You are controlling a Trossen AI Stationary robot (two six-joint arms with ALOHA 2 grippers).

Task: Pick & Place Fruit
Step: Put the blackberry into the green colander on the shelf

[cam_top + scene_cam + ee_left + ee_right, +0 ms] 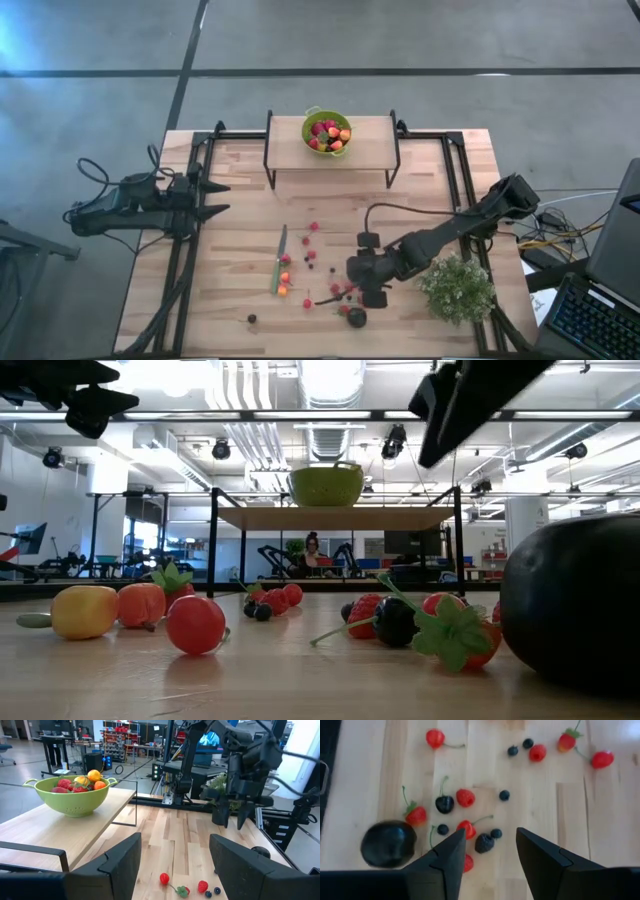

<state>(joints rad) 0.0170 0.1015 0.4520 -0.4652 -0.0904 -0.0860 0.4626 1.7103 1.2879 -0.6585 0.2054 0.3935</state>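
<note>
Right pincer (487,852) hangs just above my scattered fruit, its two dark fingers parted and holding nothing. Between them lies a small dark knobbly blackberry (484,843), touching a tiny round blueberry (496,833), with a red cherry on a thin stalk (465,827) beside it. I judge these pieces light and small, likely to roll or squirt aside, so I would close across the berry's body, not its stalk. The big dark round fruit (388,843) sits nearby on the pale wooden bench (240,200). More fruit already fills the green bowl (326,132) on the raised shelf. Left pincer (218,198) waits open at the bench's left edge. A red piece is half hidden under my right pincer's left finger, and I cannot tell the fruit's material.
</note>
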